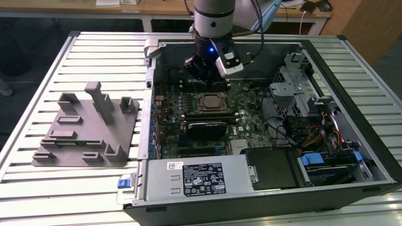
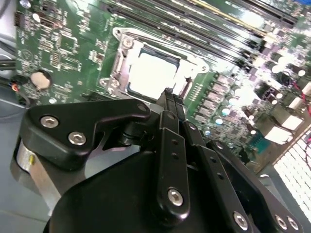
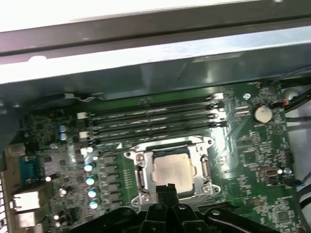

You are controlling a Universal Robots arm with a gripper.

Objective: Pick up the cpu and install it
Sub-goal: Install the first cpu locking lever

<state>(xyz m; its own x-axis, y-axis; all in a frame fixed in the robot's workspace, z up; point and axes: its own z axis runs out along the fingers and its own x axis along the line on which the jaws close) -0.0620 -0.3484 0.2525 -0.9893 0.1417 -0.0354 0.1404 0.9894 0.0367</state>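
In the exterior view, I see the arm [image 1: 213, 19] reaching down into an open computer box [image 1: 276, 43]. The box lies on a worktop [image 1: 100, 52] made of long metal strips. The hand [image 1: 199, 81] hangs over the far part of the green board [image 1: 245, 122] inside the box. The cpu [image 1: 210, 100] is a little grey square, and it sits flat on the board, just in front of the hand and below it. A grey holder [image 1: 88, 127] with posts stands on the worktop at the exterior view's left, well away from the hand.

In the second wrist view, I look past the black hand [image 2: 170, 93]. It is pinched narrow, with its two tips pressed together and nothing between them. The cpu [image 2: 153, 75] shines bright just past the tips. It lies inside a metal frame [image 2: 160, 46] on the green board [image 2: 63, 43]. I cannot tell if the tips touch it. A round battery [image 2: 40, 79] sits on the board off to one side.

In the first wrist view, the tips of the hand [image 3: 166, 187] are close together here too. The cpu [image 3: 171, 170] sits flat in the metal frame [image 3: 140, 170], right by the tips. Long dark slots [image 3: 155, 116] run across the board on the far side of the frame. The round battery [image 3: 263, 113] is near one end of them.
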